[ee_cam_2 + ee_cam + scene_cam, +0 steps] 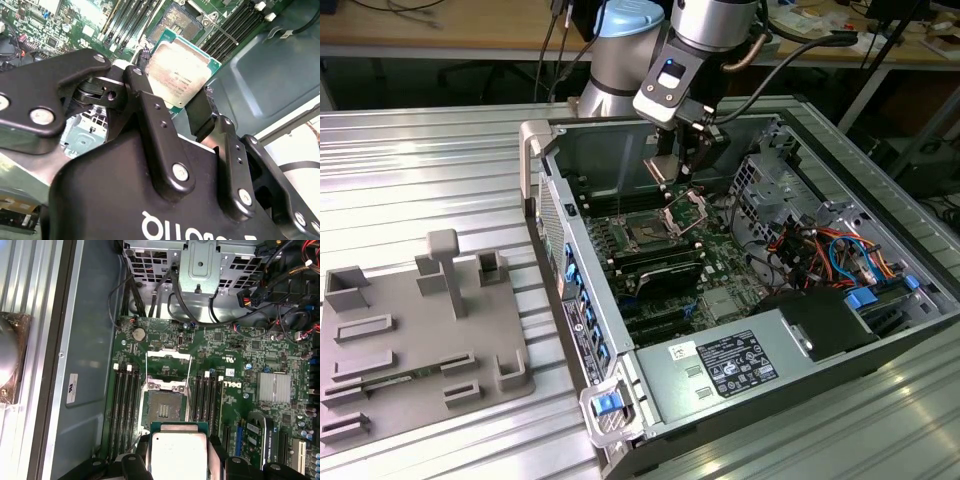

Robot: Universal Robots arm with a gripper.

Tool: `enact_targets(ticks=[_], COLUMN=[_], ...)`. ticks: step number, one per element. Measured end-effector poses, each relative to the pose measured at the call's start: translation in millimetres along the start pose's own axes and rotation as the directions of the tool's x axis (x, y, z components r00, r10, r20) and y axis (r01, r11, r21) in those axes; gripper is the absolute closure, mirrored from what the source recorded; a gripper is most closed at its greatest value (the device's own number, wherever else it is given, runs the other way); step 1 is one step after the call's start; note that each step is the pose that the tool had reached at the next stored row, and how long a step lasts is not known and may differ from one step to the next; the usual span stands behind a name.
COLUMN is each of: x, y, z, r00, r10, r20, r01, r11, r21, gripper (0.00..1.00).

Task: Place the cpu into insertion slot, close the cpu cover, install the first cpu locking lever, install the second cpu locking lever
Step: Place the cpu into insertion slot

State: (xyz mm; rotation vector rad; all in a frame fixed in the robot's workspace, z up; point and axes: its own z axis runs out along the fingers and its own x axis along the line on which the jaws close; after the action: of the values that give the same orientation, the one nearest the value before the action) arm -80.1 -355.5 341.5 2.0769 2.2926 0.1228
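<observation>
The black tool point(172, 92) is shut on the cpu point(182, 70); its two fingers point(150, 115) squeeze the chip on two sides that face each other, and the shiny grey top with the green edge shows between them. The cpu has faint print on it, too small to read. In the exterior view the tool point(665, 172) holds the chip point(660, 168) up in the air inside the open computer case point(550, 210), above the green board point(720, 255). The insertion slot point(648, 232) sits on that board, dark and square, with nothing in it; the cpu is near it and not touching it. The cpu cover point(688, 208) is flipped up, just beside the slot. In the first wrist view the chip point(179, 452) sits close to the slot point(164, 410); a small white sticker point(73, 388) with dark print is on the grey case wall. A black and white label point(735, 362) lies on the silver box at the near end of the case. On the ribbed metal tabletop point(420, 170) a grey tray point(420, 340) lies beside the case.
</observation>
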Motion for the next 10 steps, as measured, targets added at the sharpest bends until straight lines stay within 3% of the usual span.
enact_targets(ticks=[10], x=[0.0], y=[0.0], z=[0.2], r00=[1.0], r10=[0.005], r20=[0.0004], r01=[-0.005], r11=[1.0], r21=[-0.0001], gripper=[0.45])
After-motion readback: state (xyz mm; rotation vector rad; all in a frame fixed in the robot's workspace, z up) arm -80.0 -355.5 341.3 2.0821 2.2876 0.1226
